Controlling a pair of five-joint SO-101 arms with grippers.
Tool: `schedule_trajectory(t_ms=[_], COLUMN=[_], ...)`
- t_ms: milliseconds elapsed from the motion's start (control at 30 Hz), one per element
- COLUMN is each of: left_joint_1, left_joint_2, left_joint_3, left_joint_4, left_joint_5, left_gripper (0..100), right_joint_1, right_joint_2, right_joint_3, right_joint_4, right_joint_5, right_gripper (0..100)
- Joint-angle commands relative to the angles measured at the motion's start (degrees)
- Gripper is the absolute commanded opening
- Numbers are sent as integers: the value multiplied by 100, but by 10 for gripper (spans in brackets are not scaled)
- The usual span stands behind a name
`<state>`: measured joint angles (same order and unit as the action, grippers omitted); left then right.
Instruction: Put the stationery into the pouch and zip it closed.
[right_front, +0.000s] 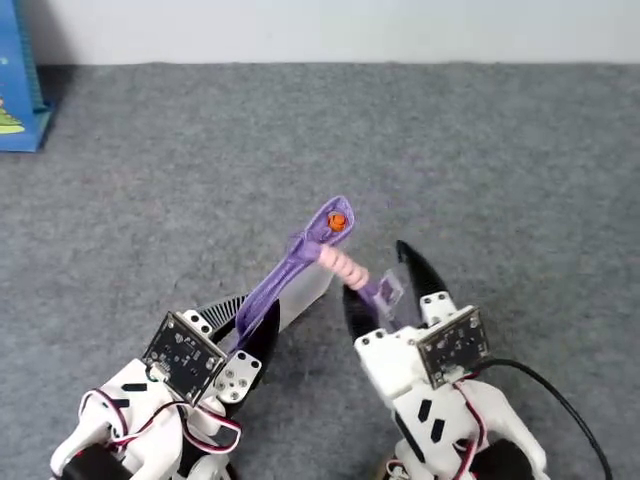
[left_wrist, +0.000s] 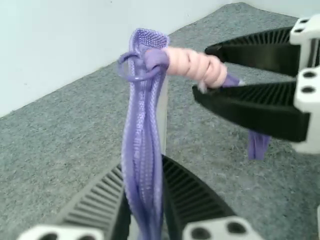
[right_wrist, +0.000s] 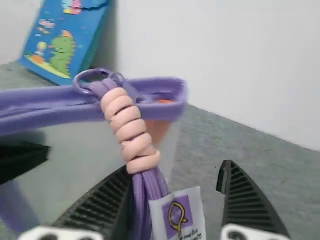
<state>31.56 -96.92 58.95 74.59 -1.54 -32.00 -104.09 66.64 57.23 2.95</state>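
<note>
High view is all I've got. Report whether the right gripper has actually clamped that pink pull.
Observer: Not clamped. The right wrist view shows the right gripper open: the purple cord under the pink coil lies against one finger, and the other finger stands clear.
Operator: Confirm the left side's hold.
Observer: The left gripper is shut on the purple zipper band, one finger on each side.
Operator: Say how the coil joins the band.
Observer: Through a thin ring on the band.
</note>
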Motion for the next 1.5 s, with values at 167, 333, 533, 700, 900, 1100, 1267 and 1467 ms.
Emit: schedule_trajectory(t_ms=[167,333,533,700,900,1100,1267,1467], left_joint_1=[-18,-18,-18,-18,-18,-18,-18,-18], left_joint_2=[26,26,26,26,26,26,26,26], left_joint_3=[57,66,66,66,66,66,66,66], left_joint_4=[-105,-105,-105,-105,-97,0,0,0], left_joint_5=[-88,-88,-88,-88,-79,-79,-79,-79], left_gripper=[12,12,12,12,12,12,12,12], right_joint_1=[-338,-611,-1411,-1437,-734,-479,-224,-207], right_joint_2=[13,13,13,57,66,75,75,75], right_joint_3=[-26,-141,-721,-598,-26,308,501,747], right_joint_4=[189,224,233,180,-541,-1068,-1059,-1314], right_joint_5=[-501,-536,-1099,-1081,-1073,-1064,-870,-862], right_gripper=[226,226,225,186,84,107,193,192])
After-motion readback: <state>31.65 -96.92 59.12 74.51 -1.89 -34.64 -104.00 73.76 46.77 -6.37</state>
